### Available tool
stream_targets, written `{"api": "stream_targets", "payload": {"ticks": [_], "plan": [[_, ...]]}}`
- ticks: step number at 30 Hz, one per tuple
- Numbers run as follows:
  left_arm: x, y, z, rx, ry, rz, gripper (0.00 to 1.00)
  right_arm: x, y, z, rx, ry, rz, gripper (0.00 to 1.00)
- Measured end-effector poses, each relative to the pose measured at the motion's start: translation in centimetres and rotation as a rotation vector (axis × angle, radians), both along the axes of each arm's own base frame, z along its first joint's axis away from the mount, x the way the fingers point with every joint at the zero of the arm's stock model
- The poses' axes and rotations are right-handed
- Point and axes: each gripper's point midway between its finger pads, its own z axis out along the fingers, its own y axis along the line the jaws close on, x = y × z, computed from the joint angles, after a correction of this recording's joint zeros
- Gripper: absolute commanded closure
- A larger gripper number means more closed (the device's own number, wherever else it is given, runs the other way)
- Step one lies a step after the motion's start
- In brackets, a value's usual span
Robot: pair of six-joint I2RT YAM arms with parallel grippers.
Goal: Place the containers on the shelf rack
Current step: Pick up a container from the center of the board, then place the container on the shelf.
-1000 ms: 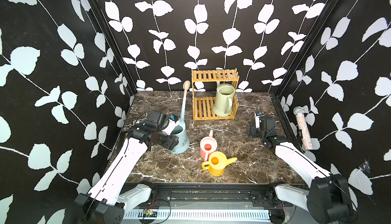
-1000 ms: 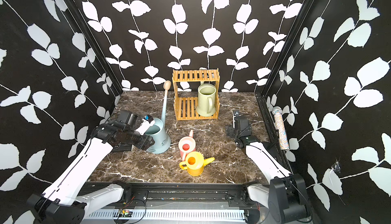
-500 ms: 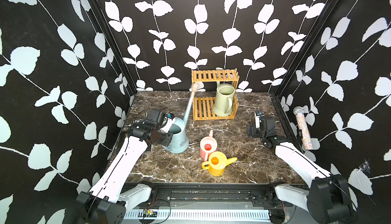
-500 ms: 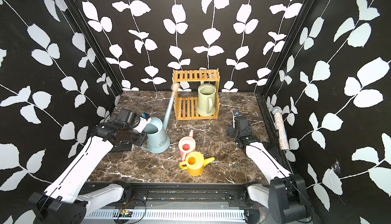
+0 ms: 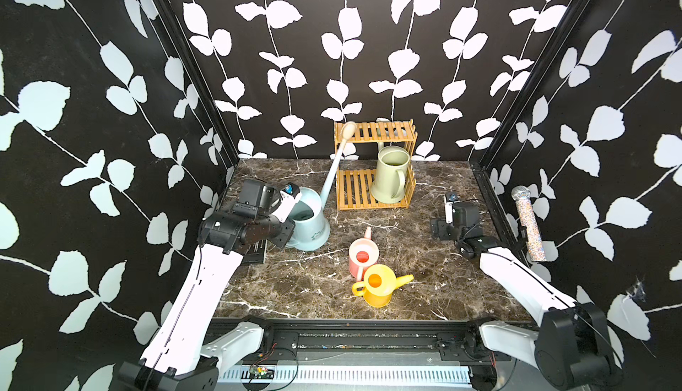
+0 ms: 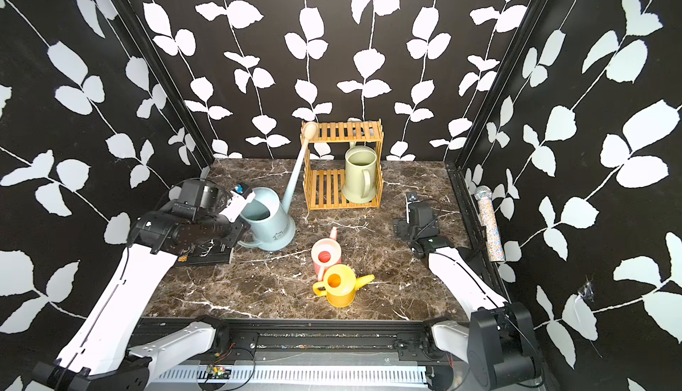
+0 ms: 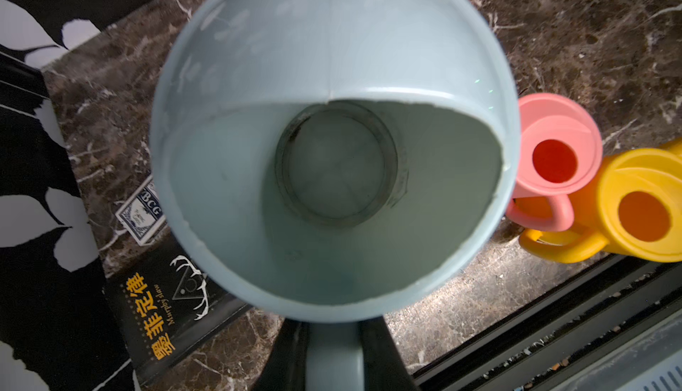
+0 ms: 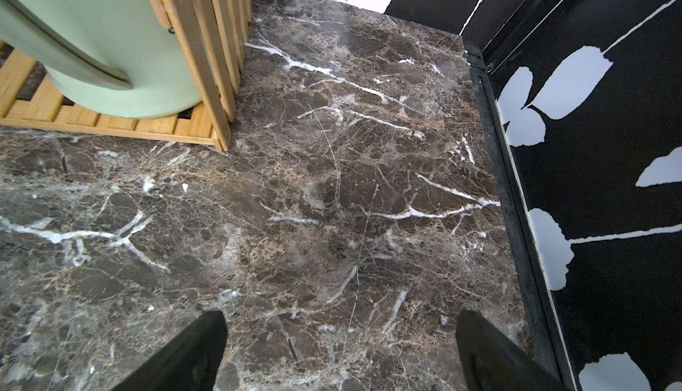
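Left tool (image 7: 334, 350) grips the handle of the pale blue watering can (image 5: 308, 219) at bench (image 5: 295, 289) left; right tool (image 8: 339, 352) gapes empty. One shelf rack (image 5: 372, 132), far centre, holds the sage green can (image 5: 391, 175) on its lower tier. One pink can (image 5: 363, 258) and one yellow can (image 5: 378, 286), both small, stand together near centre.

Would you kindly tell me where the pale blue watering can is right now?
In both top views the pale blue watering can is left of the shelf rack, by the black book, its handle clamped by the left gripper.
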Motion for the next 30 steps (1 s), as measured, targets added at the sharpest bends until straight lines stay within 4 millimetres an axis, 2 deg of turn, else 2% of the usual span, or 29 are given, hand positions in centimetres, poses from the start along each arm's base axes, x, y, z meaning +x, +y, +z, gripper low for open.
{"api": "stream_targets", "payload": {"ticks": [4,15,23,30], "plan": [[-0.4,-1.0,0.6,-0.055,0.026,-0.028,1.00,0.1,0.0,-0.2,-0.002,0.006,0.001,0.01],[0.0,-3.6,-3.4,-0.077,0.270,-0.021,1.00,0.1,0.0,-0.5,-0.006,0.015,-0.001,0.01],[-0.1,-4.9,-3.8,-0.101,0.315,-0.022,1.00,0.1,-0.1,-0.8,-0.013,0.022,-0.006,0.01],[-0.2,-5.2,-4.2,-0.110,0.347,-0.003,1.00,0.5,0.3,-0.8,0.009,0.032,0.001,0.03]]}}
